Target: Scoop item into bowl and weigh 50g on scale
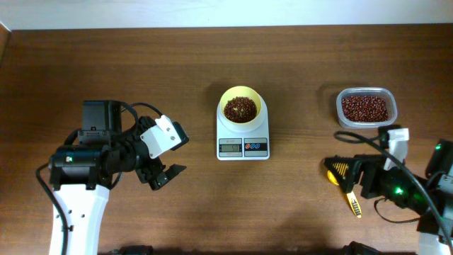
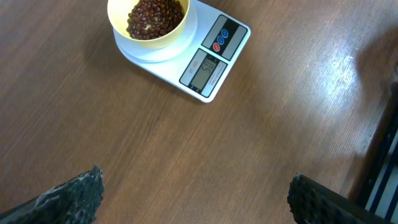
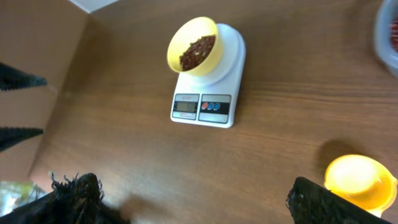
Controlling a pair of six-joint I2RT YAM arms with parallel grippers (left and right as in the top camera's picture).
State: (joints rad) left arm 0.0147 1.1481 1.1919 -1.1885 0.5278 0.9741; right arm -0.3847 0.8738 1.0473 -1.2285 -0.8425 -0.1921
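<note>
The pale-yellow bowl (image 1: pixel 241 90) stands on the white scale (image 1: pixel 243 153) at the table's middle. It holds a heap of red-brown beans (image 1: pixel 241 108). Bowl (image 2: pixel 149 42), beans (image 2: pixel 155 15) and scale (image 2: pixel 214 84) show in the left wrist view. They also show in the right wrist view: bowl (image 3: pixel 210 61), beans (image 3: pixel 196 51), scale (image 3: pixel 202 118). The display shows a number. My left gripper (image 1: pixel 177 152) (image 2: pixel 196 186) is open and empty, left of the scale. My right gripper (image 1: pixel 352 183) (image 3: pixel 193 193) is open and empty, right of the scale.
A clear container (image 1: pixel 365 91) with more beans (image 1: pixel 365 108) stands at the back right; its edge shows in the right wrist view (image 3: pixel 385 31). A yellow handled scoop (image 1: pixel 340 172) (image 3: pixel 357 180) lies on the table beside my right gripper's finger.
</note>
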